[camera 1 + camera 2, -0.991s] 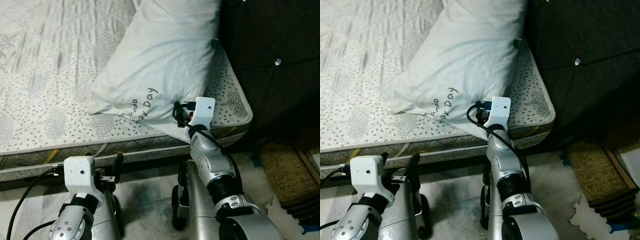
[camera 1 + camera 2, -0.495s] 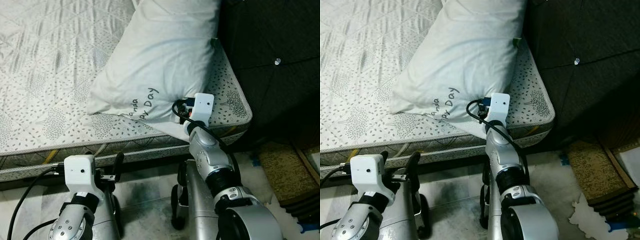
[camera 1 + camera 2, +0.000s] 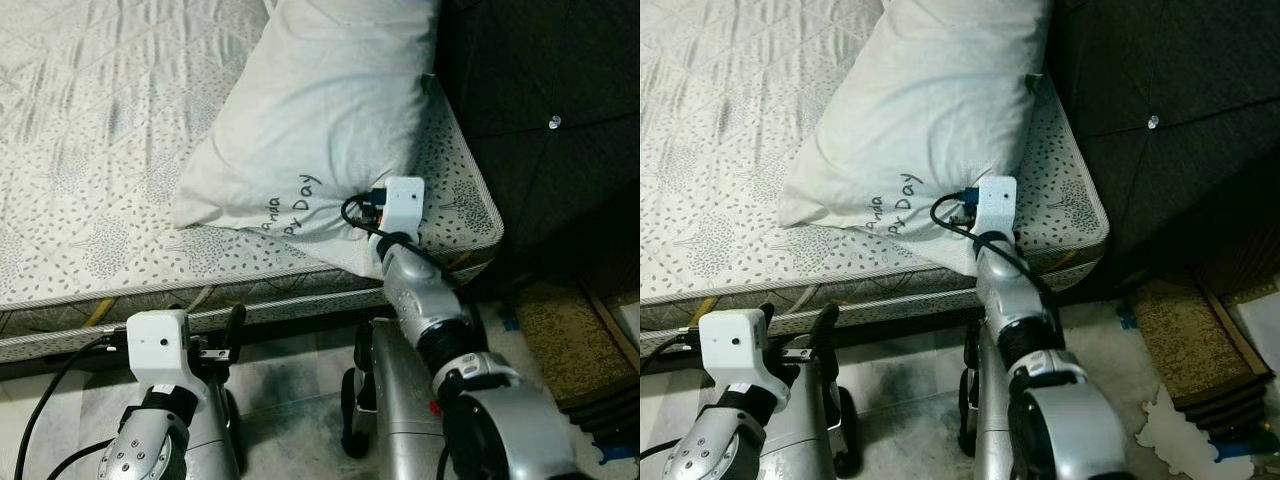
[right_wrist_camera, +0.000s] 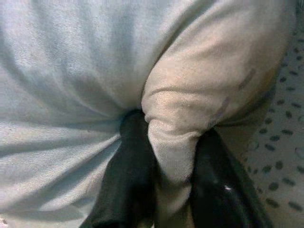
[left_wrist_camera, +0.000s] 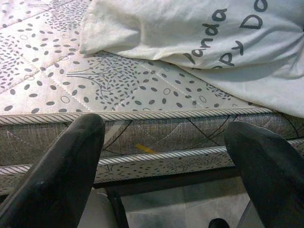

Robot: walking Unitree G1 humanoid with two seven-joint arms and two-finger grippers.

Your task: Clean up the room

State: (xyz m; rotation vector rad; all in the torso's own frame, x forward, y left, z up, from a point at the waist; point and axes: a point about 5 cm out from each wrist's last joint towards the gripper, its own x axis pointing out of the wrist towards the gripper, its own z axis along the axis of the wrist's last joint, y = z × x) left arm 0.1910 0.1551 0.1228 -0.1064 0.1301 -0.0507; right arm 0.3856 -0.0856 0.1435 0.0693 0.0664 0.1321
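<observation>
So the biggest thing here is the mattress (image 3: 90,150), grey-white with a quilted top and a leafy dotted print along its edge, filling everything from about 9 to 12 o'clock in the head views. Its near edge has corded piping running across, with a dark gap under it and pale tiled floor (image 3: 290,385) below.

At 1 to 3 o'clock there's a dark tufted headboard (image 3: 540,110) butting up against the mattress corner, with a little shiny button on it. Down at 4 o'clock on the floor sits a brownish mat (image 3: 565,340), and some torn white scraps (image 3: 1185,425) lie near it.

The pillow (image 3: 320,120) lies on the mattress toward 12 o'clock, leaning up against the headboard, white with dark lettering near its lower end. Its bottom corner hangs toward the mattress edge at the corner.

The right gripper (image 4: 164,175) is clamped on the pillow, a fold of the fabric bunched tight between the two black fingers. Its white wrist block sits right at the pillow's lower edge.

The left gripper (image 5: 166,171) is down low at 7 o'clock, fingers spread wide apart with nothing between them, facing the side of the mattress.
</observation>
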